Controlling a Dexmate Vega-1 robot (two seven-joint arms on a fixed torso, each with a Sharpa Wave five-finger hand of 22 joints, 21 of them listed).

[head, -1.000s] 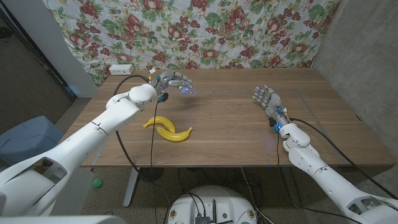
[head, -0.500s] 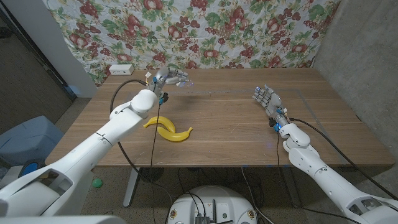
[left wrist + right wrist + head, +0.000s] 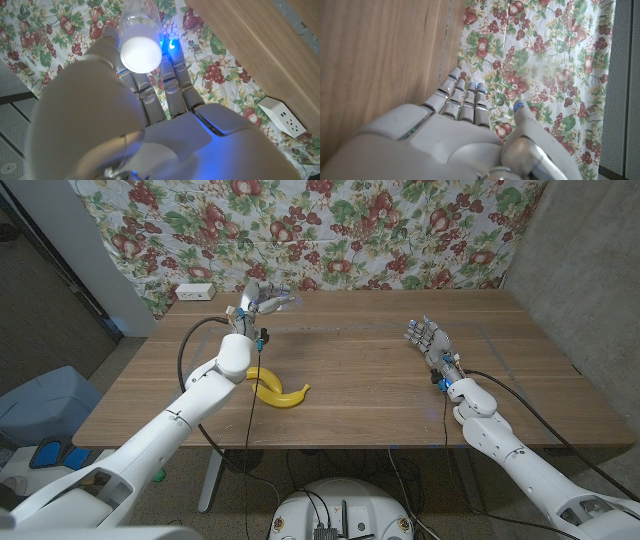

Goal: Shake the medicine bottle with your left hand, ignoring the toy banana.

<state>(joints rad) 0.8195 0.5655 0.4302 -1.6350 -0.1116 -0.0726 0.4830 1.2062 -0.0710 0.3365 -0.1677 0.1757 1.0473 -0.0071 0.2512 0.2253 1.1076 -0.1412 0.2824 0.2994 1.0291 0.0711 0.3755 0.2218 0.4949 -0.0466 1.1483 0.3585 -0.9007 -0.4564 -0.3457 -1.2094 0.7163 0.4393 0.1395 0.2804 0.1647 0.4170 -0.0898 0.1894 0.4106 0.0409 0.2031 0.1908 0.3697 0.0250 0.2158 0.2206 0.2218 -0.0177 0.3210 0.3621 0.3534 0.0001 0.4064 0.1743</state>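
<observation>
Left hand [image 3: 150, 100] grips medicine bottle [image 3: 141, 30], white cap visible at wrist.

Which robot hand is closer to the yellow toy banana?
The left. The left hand is raised behind the yellow toy banana, gripping the clear medicine bottle. The right hand waits far across the wooden table.

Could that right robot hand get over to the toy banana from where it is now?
Probably yes. The right robot hand holds nothing, and bare table lies between it and the toy banana; it would have to stretch well across, so that is uncertain.
</observation>
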